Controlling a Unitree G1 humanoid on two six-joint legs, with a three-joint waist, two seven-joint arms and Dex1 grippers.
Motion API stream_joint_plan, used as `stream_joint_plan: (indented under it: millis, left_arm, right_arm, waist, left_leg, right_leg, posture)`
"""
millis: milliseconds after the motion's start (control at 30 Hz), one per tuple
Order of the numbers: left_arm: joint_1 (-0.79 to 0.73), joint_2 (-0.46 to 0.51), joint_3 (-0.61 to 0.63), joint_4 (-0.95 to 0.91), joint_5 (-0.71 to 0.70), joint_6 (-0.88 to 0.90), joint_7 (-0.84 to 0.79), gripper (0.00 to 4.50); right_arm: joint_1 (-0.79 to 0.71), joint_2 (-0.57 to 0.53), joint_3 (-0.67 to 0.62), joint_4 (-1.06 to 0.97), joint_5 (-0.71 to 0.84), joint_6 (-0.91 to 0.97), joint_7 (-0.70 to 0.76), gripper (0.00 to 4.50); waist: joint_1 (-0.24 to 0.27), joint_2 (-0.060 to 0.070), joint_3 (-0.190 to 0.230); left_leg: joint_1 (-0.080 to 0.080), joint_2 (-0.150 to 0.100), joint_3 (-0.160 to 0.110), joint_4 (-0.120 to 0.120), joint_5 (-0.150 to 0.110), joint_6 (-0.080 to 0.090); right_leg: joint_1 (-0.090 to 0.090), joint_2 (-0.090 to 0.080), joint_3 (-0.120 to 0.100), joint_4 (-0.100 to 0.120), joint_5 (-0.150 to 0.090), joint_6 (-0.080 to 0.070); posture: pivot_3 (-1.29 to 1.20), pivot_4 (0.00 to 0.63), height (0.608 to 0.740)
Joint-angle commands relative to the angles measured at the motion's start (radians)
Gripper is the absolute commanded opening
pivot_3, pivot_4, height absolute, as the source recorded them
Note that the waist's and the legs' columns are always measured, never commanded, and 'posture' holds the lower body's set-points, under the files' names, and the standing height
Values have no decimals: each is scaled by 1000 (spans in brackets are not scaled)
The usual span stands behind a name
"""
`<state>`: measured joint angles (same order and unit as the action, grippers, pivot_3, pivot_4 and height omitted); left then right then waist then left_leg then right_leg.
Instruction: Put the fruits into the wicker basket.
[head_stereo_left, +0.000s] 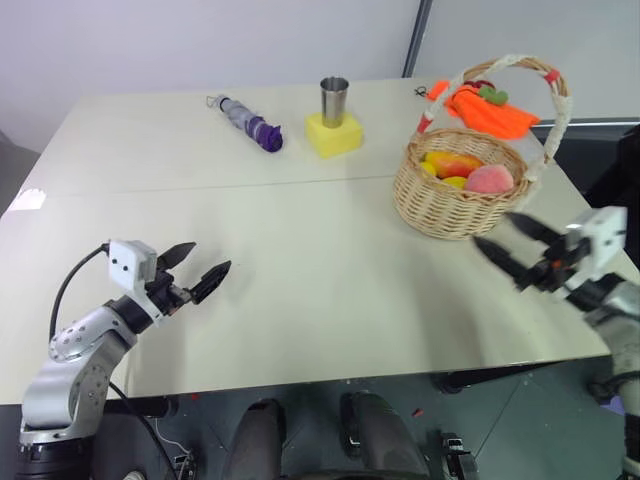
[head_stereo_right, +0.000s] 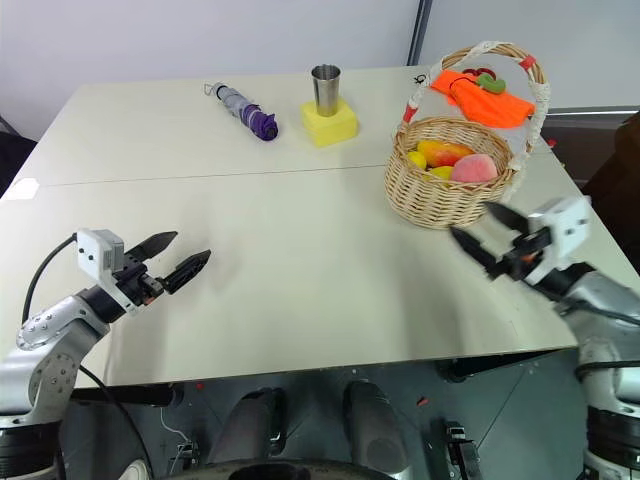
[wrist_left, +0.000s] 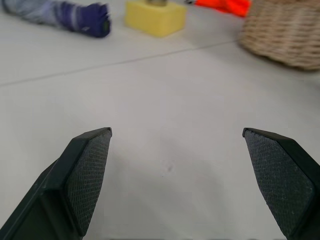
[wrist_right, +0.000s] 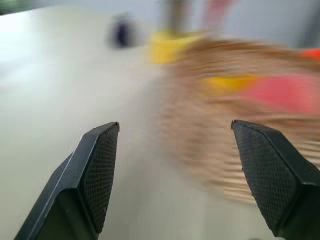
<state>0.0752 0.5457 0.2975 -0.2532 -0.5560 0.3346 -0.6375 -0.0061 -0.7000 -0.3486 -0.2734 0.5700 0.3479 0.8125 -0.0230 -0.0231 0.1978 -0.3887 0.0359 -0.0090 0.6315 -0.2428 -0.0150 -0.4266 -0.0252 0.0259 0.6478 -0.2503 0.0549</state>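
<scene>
The fruits (head_stereo_right: 452, 160) lie inside the wicker basket (head_stereo_right: 440, 195), so the task seems finished; left tool (head_stereo_right: 168, 257) and right tool (head_stereo_right: 492, 240) are released, holding nothing, over the bench (head_stereo_right: 300, 260).

Open right gripper (wrist_right: 172, 132) nr wicker basket (wrist_right: 210, 160) w/ fruits (wrist_right: 260, 89)

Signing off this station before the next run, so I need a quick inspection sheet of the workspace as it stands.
Surface: pale table, seam across it.
Job's things: fruits, peach among them, lying in the basket.
Clutter: folded umbrella; steel cup on a yellow sponge; orange cloth behind the basket.
Grippers: left gripper open, empty, above the table; right gripper open, empty, near the basket.
Cables: black cable on the left arm.
Surroundings: pale wall behind.
</scene>
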Motion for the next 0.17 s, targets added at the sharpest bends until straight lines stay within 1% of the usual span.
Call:
stream_joint_plan:
  millis: [33,167]
  left_arm:
    - [33,-9,36,-1,36,-61,11,4500]
    - [61,-19,44,4,56,-62,40,4500]
  right_arm:
    - [1,13,73,-18,-43,-42,29,3725]
    - [-37,30,120,8,-68,-63,28,3725]
  waist:
    - [6,0,0]
    - [12,0,0]
  left_leg:
    - [-1,0,0,0,0,0]
    - [-2,-1,0,1,0,0]
  right_leg:
    - [0,0,0,0,0,0]
    - [0,-2,0,-1,0,0]
  posture:
    - [0,150,740]
    - [0,150,740]
